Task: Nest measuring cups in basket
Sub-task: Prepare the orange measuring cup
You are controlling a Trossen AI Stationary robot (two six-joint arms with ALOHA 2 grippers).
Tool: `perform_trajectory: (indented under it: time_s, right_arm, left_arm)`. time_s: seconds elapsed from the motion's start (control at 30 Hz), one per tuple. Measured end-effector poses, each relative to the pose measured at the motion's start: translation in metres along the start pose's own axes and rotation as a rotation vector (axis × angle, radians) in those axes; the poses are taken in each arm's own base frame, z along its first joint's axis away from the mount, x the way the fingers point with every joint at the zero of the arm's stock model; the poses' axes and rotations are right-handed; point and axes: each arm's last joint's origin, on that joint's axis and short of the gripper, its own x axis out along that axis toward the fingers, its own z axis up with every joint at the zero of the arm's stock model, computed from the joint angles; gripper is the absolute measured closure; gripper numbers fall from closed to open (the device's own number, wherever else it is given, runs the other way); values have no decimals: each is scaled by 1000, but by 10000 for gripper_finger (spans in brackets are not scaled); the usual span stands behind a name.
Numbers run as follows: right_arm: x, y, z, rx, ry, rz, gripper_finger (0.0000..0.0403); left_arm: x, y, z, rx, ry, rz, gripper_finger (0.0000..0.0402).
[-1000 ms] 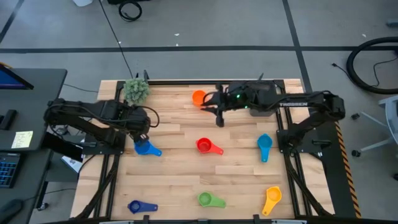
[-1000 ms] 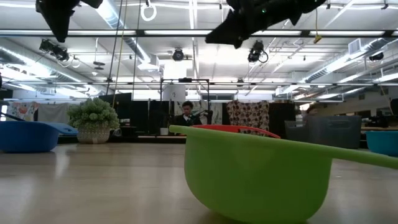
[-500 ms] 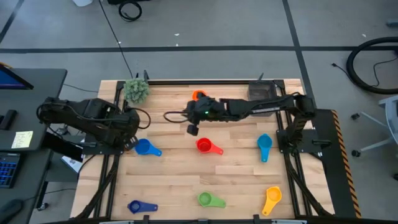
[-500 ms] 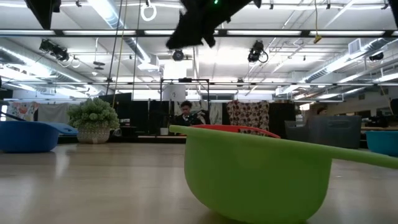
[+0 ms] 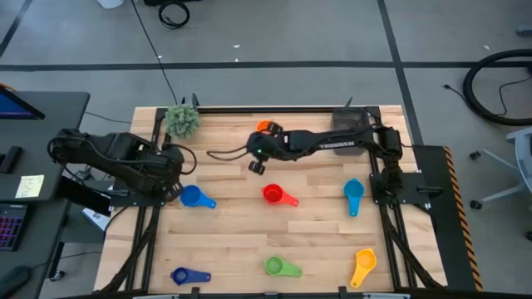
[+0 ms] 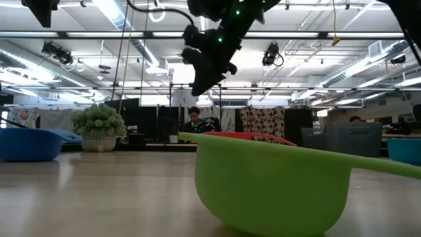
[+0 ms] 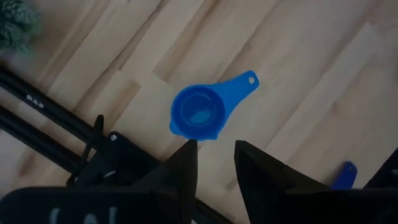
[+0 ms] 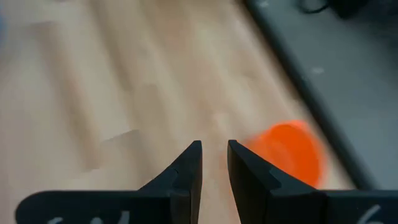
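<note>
Several measuring cups lie apart on the wooden table, bowls up: orange (image 5: 264,127), red (image 5: 274,195), light blue (image 5: 353,193), yellow (image 5: 363,264), green (image 5: 276,267), a dark blue one (image 5: 184,276) and a blue one (image 5: 193,198). The dark grey basket (image 5: 349,120) stands at the far right. My right gripper (image 5: 256,166) hangs in the air between the orange and red cups, narrowly open, nothing between its fingers (image 8: 213,152). My left gripper (image 7: 213,149) is open above the table's left edge, just left of the blue cup (image 7: 202,112).
A fuzzy green plant ball (image 5: 181,120) sits at the far left corner. In the low view the green cup (image 6: 270,184) fills the foreground, with the red cup's rim (image 6: 247,136) behind it. The red cup lies in the table's middle and the dark blue one at the near left.
My right gripper has swung from beside the orange cup toward the table's left and near side, has sunk lower and has tipped from pointing down to a slant. My left gripper has drawn back from over the blue cup toward the left edge. No cup has moved.
</note>
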Motion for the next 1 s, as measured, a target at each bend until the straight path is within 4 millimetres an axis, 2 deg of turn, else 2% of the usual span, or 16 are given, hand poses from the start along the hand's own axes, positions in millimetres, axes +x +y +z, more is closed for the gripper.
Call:
perform_trajectory:
  time_s: [0.17,0.37,0.5,0.67,1.0]
  right_arm:
    - [6,-17,1,-28,10,-83,322]
    - [22,-40,-8,36,116,-50,322]
    - [38,-53,-15,82,182,45,322]
    - [52,-58,-17,39,176,53,322]
    - [81,-55,-31,8,229,73,322]
  left_arm:
    - [0,0,0,-55,-2,0,289]
    - [0,0,0,-144,8,-8,289]
    - [0,-1,-1,-192,29,-20,289]
    - [0,-1,-1,-224,29,-21,289]
    - [0,-1,0,-243,28,-22,289]
